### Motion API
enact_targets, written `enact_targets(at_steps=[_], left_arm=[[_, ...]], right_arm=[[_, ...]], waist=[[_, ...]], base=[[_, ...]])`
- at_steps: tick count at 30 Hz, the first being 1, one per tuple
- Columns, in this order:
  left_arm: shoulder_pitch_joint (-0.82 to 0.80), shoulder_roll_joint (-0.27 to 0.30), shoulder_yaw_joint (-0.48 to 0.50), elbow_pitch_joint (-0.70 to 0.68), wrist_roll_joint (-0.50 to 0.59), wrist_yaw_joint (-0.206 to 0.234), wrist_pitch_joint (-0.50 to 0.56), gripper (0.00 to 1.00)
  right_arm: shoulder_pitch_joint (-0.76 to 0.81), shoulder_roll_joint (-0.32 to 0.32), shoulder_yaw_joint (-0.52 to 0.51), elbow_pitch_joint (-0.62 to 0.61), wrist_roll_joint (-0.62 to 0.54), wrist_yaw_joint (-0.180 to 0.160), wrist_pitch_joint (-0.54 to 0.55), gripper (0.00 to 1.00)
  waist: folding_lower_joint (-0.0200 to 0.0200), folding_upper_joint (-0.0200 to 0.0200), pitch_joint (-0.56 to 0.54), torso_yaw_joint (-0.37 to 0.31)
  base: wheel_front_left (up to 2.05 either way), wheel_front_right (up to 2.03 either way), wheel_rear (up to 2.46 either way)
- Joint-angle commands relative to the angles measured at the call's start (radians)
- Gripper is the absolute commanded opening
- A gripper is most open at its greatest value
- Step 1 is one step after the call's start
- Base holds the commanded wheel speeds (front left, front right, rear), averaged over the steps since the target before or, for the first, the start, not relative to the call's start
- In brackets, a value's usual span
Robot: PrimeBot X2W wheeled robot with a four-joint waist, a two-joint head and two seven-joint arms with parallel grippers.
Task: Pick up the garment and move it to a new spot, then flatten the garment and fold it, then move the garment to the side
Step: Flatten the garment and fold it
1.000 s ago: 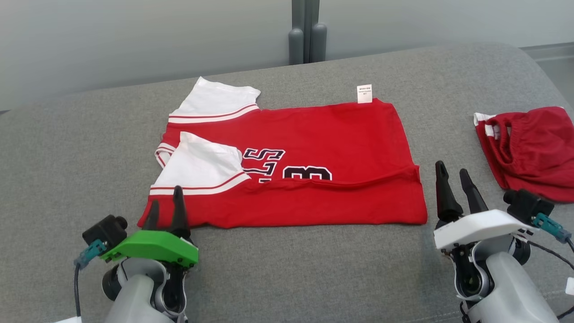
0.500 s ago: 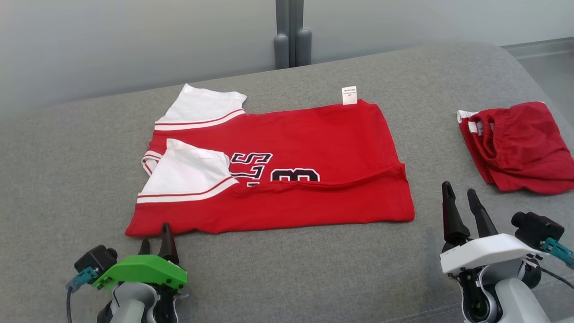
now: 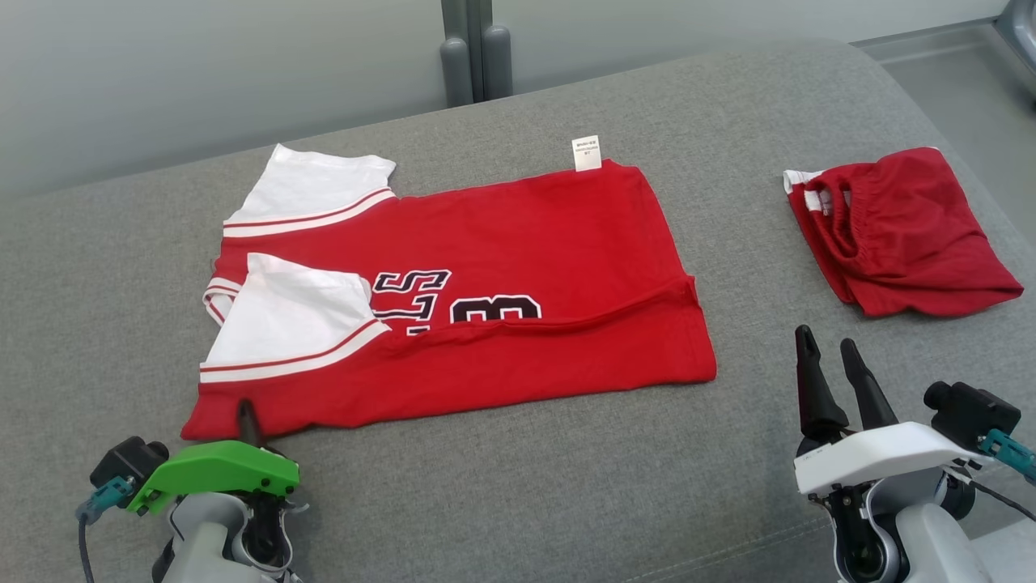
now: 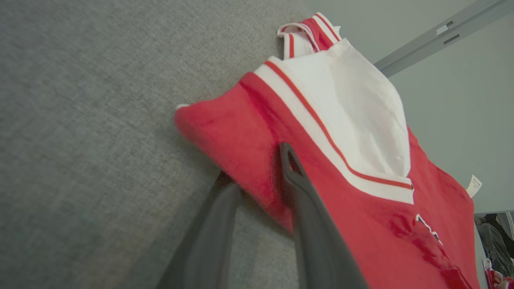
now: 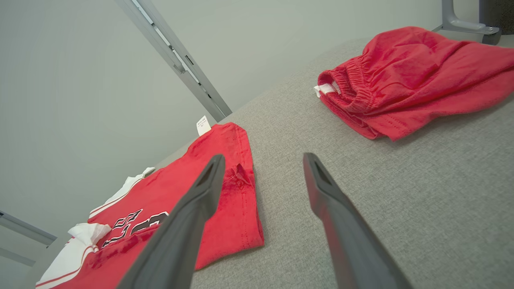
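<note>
The garment (image 3: 486,267) is a red jersey with white sleeves, lying flat on the grey cushion and folded lengthwise. My left gripper (image 3: 239,417) is at its near-left corner. In the left wrist view the left gripper (image 4: 257,164) straddles that corner of the garment (image 4: 241,132), one finger lying on the red cloth and the other slipping under the edge, with a gap still between them. My right gripper (image 3: 825,340) is open and empty, off to the right of the garment's near-right corner. The right wrist view shows the right gripper (image 5: 264,158) with bare cushion between its fingers and the garment (image 5: 237,208) to their left.
A bunched pair of red shorts (image 3: 898,231) lies at the far right of the cushion (image 3: 526,486), beyond the right gripper. A grey post (image 3: 469,48) stands against the wall behind. The cushion's right edge curves down past the shorts.
The camera has shifted, sliding the scene left. My left gripper has come down onto the garment's near-left corner, and its fingers have narrowed around the edge. The right gripper stays open.
</note>
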Motion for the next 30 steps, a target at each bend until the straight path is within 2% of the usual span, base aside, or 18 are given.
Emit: enact_targets(at_steps=[1, 7, 14, 19, 23, 30], left_arm=[[-0.009, 0.005, 0.002, 0.007, -0.002, -0.011, -0.004, 0.0], [-0.011, 0.002, 0.008, -0.007, 0.019, -0.029, -0.011, 0.0], [0.047, -0.006, 0.023, -0.114, 0.066, -0.042, -0.01, 0.0], [0.138, -0.012, -0.006, -0.215, 0.081, -0.047, -0.009, 0.0], [0.193, -0.013, -0.057, -0.272, 0.051, -0.045, -0.009, 0.0], [0.23, -0.013, -0.133, -0.341, 0.015, 0.003, -0.008, 0.0]], right_arm=[[0.011, -0.002, -0.002, -0.003, 0.007, 0.0, 0.0, 1.0], [0.016, -0.002, 0.0, 0.002, 0.009, 0.0, -0.005, 1.0], [0.033, -0.002, -0.007, 0.057, 0.015, 0.0, 0.021, 1.0], [0.027, -0.002, 0.003, 0.165, 0.04, 0.0, 0.052, 1.0], [-0.019, -0.002, 0.035, 0.253, 0.061, 0.0, 0.069, 1.0], [-0.135, -0.002, 0.073, 0.434, 0.092, 0.0, 0.066, 1.0]], waist=[[0.0, 0.0, -0.001, 0.002], [0.0, 0.0, -0.011, 0.018], [0.0, 0.0, -0.03, 0.051], [0.0, 0.0, -0.044, 0.082], [0.0, 0.0, -0.048, 0.099], [0.0, 0.0, -0.044, 0.13]], base=[[0.0, 0.0, 0.0], [0.0, 0.0, 0.0], [0.0, 0.0, 0.0], [0.0, 0.0, 0.0], [0.0, 0.0, 0.0], [0.0, 0.0, 0.0]])
